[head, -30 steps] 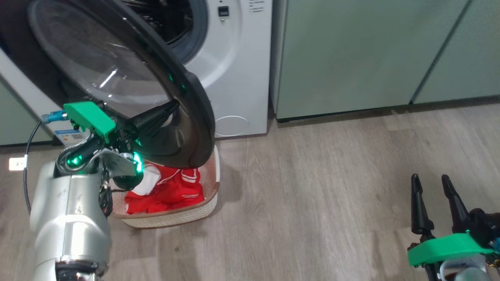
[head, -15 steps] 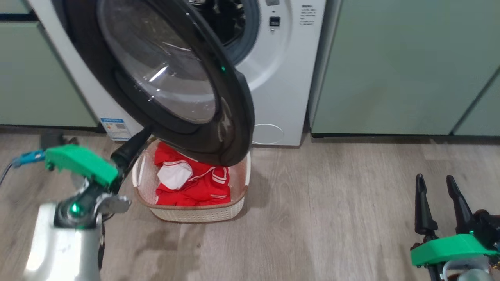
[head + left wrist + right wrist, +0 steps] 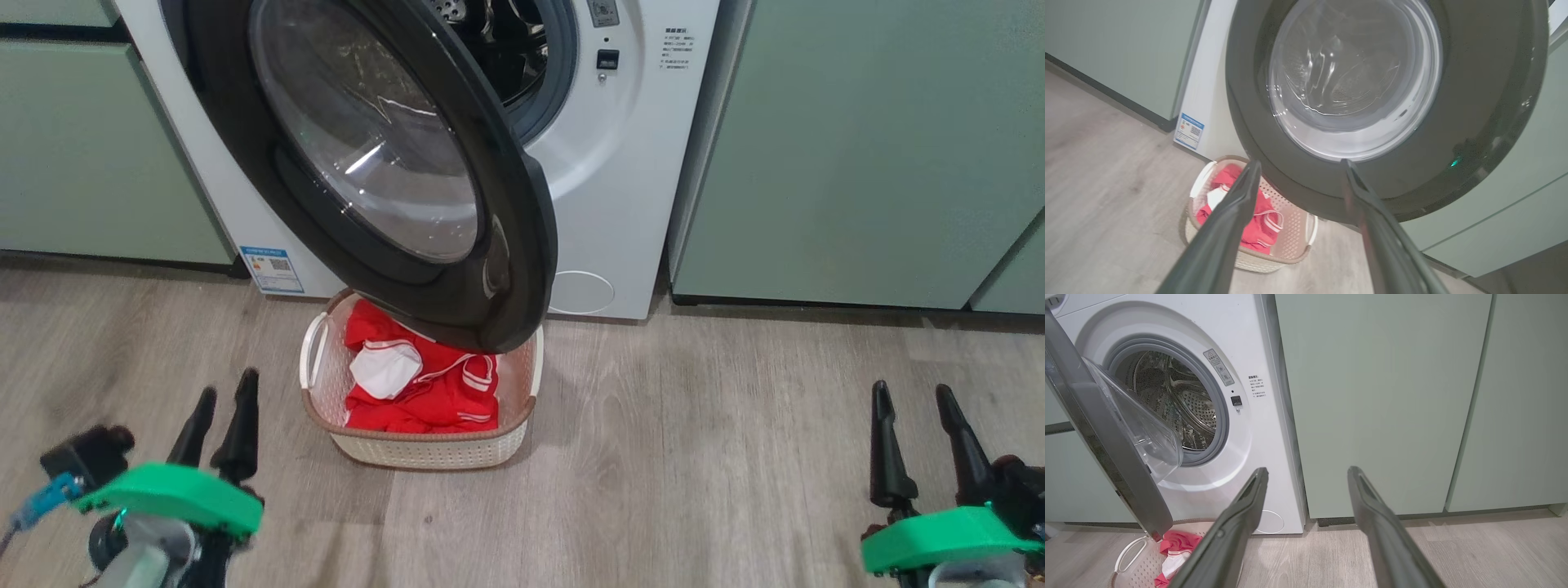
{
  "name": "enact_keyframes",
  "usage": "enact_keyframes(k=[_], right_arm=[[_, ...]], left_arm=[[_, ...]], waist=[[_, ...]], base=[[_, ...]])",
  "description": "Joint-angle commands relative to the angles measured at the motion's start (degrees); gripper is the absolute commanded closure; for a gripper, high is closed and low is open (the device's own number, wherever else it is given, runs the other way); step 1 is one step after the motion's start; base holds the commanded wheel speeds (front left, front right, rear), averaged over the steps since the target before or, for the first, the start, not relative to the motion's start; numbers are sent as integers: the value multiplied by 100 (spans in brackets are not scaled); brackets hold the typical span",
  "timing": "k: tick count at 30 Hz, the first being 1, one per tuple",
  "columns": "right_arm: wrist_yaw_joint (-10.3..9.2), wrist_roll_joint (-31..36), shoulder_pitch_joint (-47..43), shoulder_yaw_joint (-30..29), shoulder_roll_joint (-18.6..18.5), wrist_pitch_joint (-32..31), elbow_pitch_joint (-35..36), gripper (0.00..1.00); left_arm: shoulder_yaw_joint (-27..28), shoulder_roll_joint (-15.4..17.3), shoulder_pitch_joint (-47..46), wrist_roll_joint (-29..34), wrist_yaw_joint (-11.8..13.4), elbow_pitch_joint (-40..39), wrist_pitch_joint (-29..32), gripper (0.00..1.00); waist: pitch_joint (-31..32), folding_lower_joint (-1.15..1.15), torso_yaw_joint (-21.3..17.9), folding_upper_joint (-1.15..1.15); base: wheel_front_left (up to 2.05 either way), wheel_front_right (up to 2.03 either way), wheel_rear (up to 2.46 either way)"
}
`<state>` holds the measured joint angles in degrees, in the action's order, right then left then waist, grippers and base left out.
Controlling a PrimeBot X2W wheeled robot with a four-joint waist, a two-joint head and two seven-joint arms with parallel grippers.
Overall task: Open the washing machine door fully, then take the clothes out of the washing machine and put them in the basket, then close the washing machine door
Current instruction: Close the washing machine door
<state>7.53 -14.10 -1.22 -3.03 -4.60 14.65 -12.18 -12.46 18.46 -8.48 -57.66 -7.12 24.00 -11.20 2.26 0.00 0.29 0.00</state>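
Item, washing machine door (image 3: pixel 384 163): I log it partly open, jutting from the washing machine (image 3: pixel 629 163) over the basket (image 3: pixel 424 438) that holds the clothes (image 3: pixel 433 396), ahead and rightward of my left gripper (image 3: pixel 229 384), the nearer one, fingers spread and empty; right gripper (image 3: pixel 911 386) likewise spread, well apart.

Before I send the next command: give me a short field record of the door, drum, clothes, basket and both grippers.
door: washing machine door partly open, its lower rim above the basket in the head view
drum: drum of the washing machine, visible part looks empty
load: red clothes lying in the basket
left: left gripper open, empty, apart from the door
right: right gripper open, empty
remaining: door not yet closed
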Motion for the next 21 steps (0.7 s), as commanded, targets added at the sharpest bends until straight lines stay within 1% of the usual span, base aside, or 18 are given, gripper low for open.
enact_keyframes(k=[1, 3, 4, 5, 9, 12, 16, 21], right_arm=[[-4, 34, 90, 92, -28, 35, 204, 0], [-4, 38, 83, 87, -20, 35, 210, 0], [-4, 40, 79, 81, -16, 35, 214, 0], [-4, 41, 76, 70, -12, 35, 219, 0], [-4, 43, 62, 62, 4, 35, 227, 0], [-4, 41, 51, 64, 16, 35, 224, 0], [-4, 40, 43, 73, 32, 35, 222, 0], [-4, 41, 41, 82, 48, 35, 220, 0]], left_arm=[[139, 202, -240, 66, -36, -58, -155, 0], [-20, 309, -258, 330, -36, 170, -335, 0], [-18, 316, -270, 451, -36, 260, -364, 0], [131, 311, -301, 648, -36, 258, -372, 0], [874, 25, -129, 1639, -36, 14, -377, 0], [1250, -215, 82, 2342, -36, -167, -378, 0], [1532, -465, 332, 3093, -36, -324, -379, 0], [1712, -674, 560, 3704, -36, -350, -379, 0]], waist=[[6, 0, -3, 0], [12, 0, -11, 0], [13, 0, -14, 0], [9, 0, -13, 0], [4, 0, -44, 0], [-1, 0, -72, 0], [-7, 0, -107, 0], [-14, 0, -139, 0]], base=[[0, 0, 0], [0, 0, 0], [0, 0, 0], [0, 0, 0], [0, 0, 0], [0, 0, 0], [0, 0, 0], [0, 0, 0]])
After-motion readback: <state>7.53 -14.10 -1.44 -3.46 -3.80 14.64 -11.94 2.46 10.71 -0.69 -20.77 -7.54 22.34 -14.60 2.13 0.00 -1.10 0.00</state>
